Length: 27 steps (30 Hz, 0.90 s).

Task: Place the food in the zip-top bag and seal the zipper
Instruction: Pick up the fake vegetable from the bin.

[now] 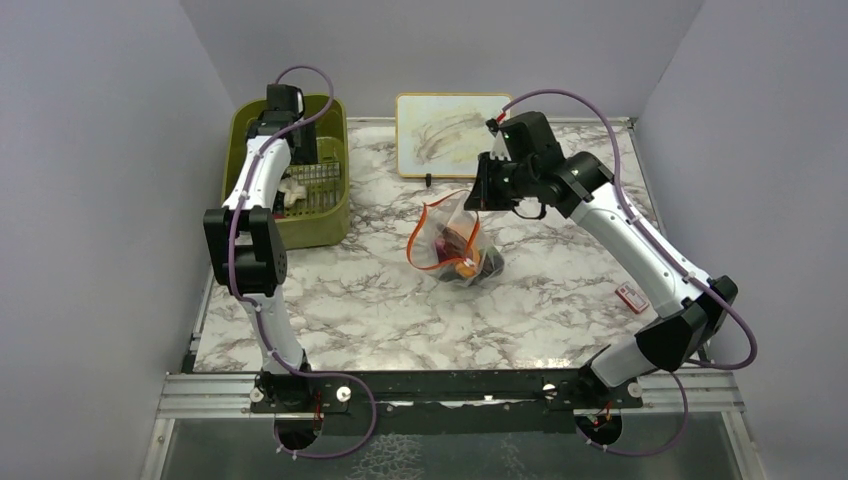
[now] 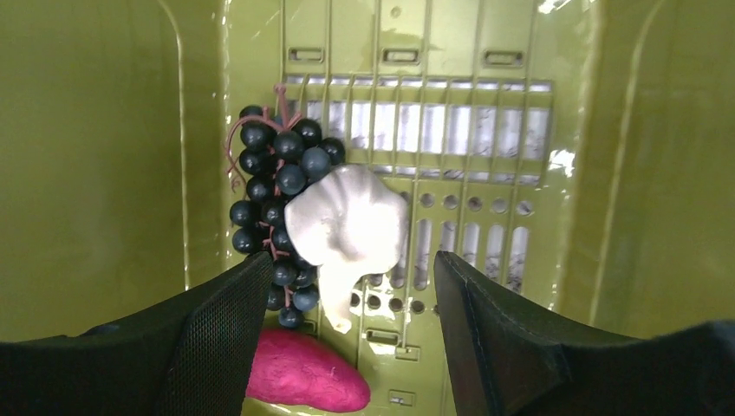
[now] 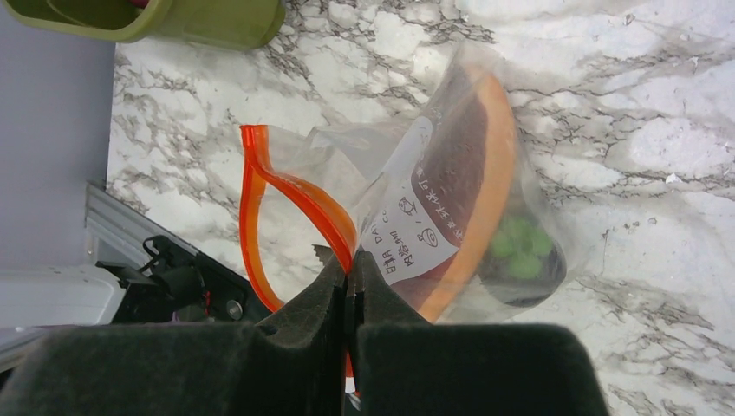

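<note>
The clear zip-top bag [image 1: 455, 240] lies mid-table with its mouth held up; it also shows in the right wrist view [image 3: 433, 182]. Inside it are the orange-and-red hot dog [image 3: 472, 173] and a dark piece with green dots [image 3: 520, 251]. My right gripper [image 3: 349, 264] is shut on the orange-red zipper [image 3: 295, 186] at the bag's mouth, which stands open. My left gripper [image 2: 351, 277] is open inside the olive-green bin [image 1: 290, 170], above dark purple grapes [image 2: 277, 199], a whitish garlic-shaped piece [image 2: 351, 221] and a pink-purple piece [image 2: 299, 373].
A white board [image 1: 452, 135] lies at the back of the marble table [image 1: 400, 310]. A small red-and-white item [image 1: 632, 297] sits near the right edge. The bin's slotted floor [image 2: 485, 147] and walls surround my left fingers.
</note>
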Tool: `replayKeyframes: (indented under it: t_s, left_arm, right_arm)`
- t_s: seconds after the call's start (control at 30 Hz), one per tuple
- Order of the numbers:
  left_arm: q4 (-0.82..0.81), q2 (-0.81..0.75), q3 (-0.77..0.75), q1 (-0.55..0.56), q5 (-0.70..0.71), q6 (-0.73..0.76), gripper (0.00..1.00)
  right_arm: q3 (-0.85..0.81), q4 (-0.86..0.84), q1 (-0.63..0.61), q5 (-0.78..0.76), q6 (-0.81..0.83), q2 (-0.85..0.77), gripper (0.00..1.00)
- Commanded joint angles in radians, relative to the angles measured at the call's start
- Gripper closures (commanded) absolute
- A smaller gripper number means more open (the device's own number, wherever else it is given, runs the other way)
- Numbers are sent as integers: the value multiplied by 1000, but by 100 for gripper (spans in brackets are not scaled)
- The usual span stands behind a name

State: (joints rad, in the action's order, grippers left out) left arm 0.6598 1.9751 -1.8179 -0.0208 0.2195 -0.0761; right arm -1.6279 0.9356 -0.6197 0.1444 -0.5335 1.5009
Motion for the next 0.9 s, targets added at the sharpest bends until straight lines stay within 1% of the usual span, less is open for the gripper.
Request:
replayKeyframes:
  t_s: [0.0, 0.17, 0.27, 0.43, 0.6, 0.63, 0.8, 0.87]
  left_arm:
    - [-14, 0, 42, -28, -24, 13, 29]
    - [4, -2, 102, -30, 6, 29, 28]
    - [9, 0, 131, -32, 34, 35, 28]
    - [7, 56, 98, -37, 33, 39, 30]
    - [4, 111, 59, -37, -12, 48, 39]
    - [5, 118, 56, -37, -12, 48, 40]
    - [6, 129, 59, -36, 11, 50, 51]
    - [7, 132, 54, -35, 28, 62, 53]
  right_arm:
    - [-89, 11, 3, 8, 25, 53, 99]
    - [-96, -9, 3, 13, 34, 86, 99]
    - [-127, 1, 3, 1, 46, 109, 99]
    - [-164, 3, 5, -5, 76, 129, 99]
    - [-161, 14, 5, -17, 65, 129, 99]
    - [-152, 12, 5, -22, 62, 124, 99]
    - [-156, 18, 8, -40, 59, 122, 99]
    - [-162, 16, 9, -37, 59, 123, 99]
